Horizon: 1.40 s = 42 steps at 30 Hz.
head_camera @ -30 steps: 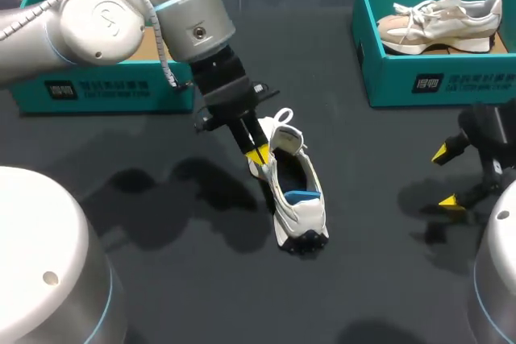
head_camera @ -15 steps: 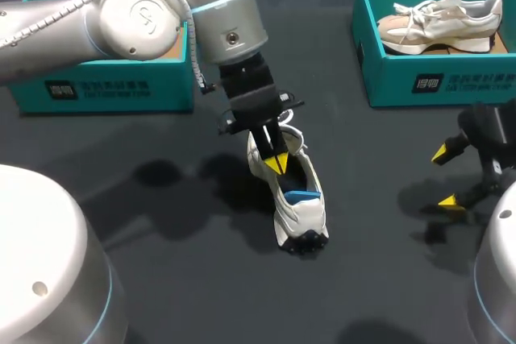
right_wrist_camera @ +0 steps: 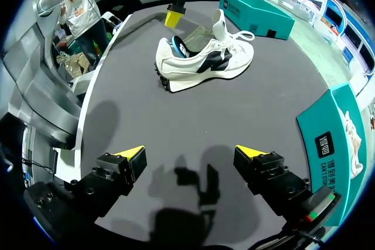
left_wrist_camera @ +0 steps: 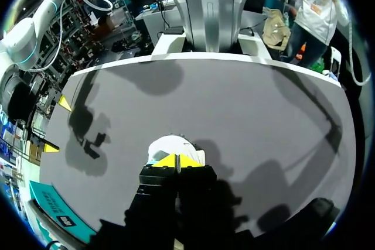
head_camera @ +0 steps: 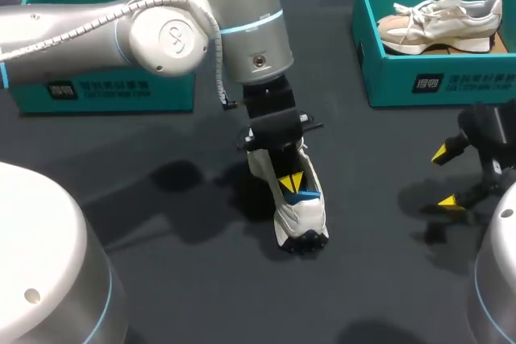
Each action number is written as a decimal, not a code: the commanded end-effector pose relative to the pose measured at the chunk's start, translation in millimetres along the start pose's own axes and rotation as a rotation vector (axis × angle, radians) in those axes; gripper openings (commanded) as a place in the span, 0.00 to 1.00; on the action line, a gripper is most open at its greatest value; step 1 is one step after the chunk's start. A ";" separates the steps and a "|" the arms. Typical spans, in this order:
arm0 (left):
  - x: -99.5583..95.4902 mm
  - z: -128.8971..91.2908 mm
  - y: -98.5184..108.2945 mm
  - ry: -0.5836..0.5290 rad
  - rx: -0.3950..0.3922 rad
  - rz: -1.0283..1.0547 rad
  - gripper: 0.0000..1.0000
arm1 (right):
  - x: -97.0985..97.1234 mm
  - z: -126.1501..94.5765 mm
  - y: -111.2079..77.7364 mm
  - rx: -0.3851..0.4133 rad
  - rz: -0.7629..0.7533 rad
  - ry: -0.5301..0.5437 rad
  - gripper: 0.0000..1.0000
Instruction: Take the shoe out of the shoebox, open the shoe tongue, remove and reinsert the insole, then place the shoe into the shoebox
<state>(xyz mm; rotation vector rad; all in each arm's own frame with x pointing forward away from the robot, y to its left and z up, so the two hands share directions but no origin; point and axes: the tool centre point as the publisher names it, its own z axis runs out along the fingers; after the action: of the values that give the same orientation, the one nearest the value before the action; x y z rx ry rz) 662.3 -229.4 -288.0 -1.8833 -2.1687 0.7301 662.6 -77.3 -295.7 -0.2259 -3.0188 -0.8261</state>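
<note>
Shoebox [head_camera: 161, 94] label [head_camera: 62, 90] txt illegible.

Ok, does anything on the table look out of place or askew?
Only the blue insole: it seems to ride up at the heel of the shoe rather than lying flat. Nothing else stands out.

Our right fingers [right_wrist_camera: 132, 155] stand spread wide, yellow tips far apart over the dark grey counter [right_wrist_camera: 193, 115]. Well ahead of them, a white sneaker with a black side patch and blue insole [right_wrist_camera: 202, 57] stands on its sole, its side turned toward us. The left fingers [right_wrist_camera: 174, 17] hang at its heel opening, their tips showing as one yellow block. A teal cardboard shoebox [right_wrist_camera: 258, 16] lies beyond the sneaker. A second teal box [right_wrist_camera: 328, 144] sits just beside our fingers.
</note>
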 end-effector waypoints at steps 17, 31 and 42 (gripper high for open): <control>-6.0 39.0 15.2 0.023 0.003 -0.022 0.00 | 2.1 -0.5 -0.2 0.002 0.000 -0.003 1.00; 1.8 -4.8 11.0 -0.044 0.073 0.041 0.00 | 2.1 -0.5 -0.2 0.002 0.000 -0.003 1.00; -16.5 16.0 11.7 -0.012 0.042 0.052 0.00 | 2.1 -0.5 -0.2 0.002 0.000 -0.003 1.00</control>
<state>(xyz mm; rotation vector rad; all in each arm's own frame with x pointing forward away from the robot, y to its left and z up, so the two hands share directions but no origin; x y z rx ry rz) 670.8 -237.2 -299.0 -1.9245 -2.1047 0.8120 661.7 -77.7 -295.5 -0.2263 -3.0198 -0.8263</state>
